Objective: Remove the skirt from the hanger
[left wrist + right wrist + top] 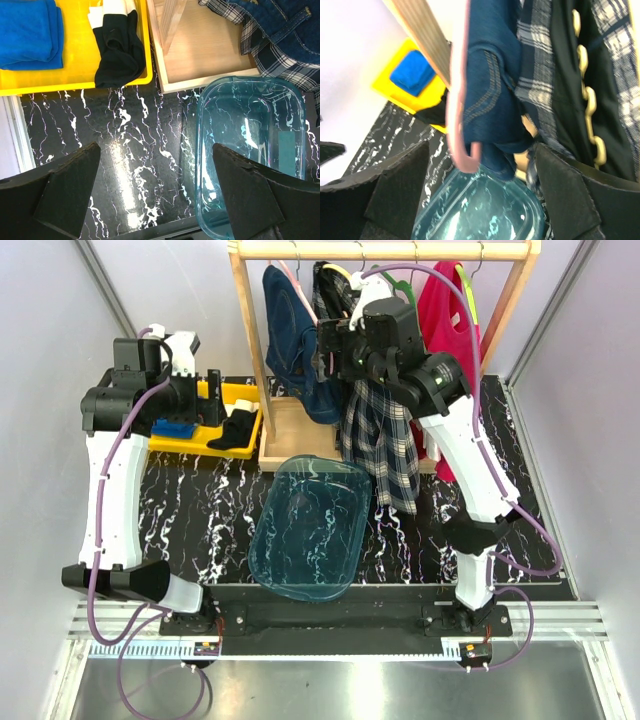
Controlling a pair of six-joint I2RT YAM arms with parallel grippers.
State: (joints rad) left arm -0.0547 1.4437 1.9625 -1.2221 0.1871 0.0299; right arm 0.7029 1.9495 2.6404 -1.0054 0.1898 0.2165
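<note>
The blue denim skirt (290,340) hangs on a pink hanger (287,275) at the left end of the wooden rack. In the right wrist view the skirt (490,100) and the hanger's curved end (462,150) sit between the jaws, which stand wide apart. My right gripper (328,348) (480,195) is open, high up beside the skirt, with a plaid garment (382,440) (535,75) against its right finger. My left gripper (214,398) (157,195) is open and holds nothing, hovering over the yellow tray's end and the marble table.
A teal plastic bin (310,525) (250,145) lies below the rack. The yellow tray (245,390) (80,55) holds a blue cloth (27,32) and a black-and-white sock (117,47). A pink top (450,320) hangs at the rack's right. The wooden rack base (205,55) stands behind the bin.
</note>
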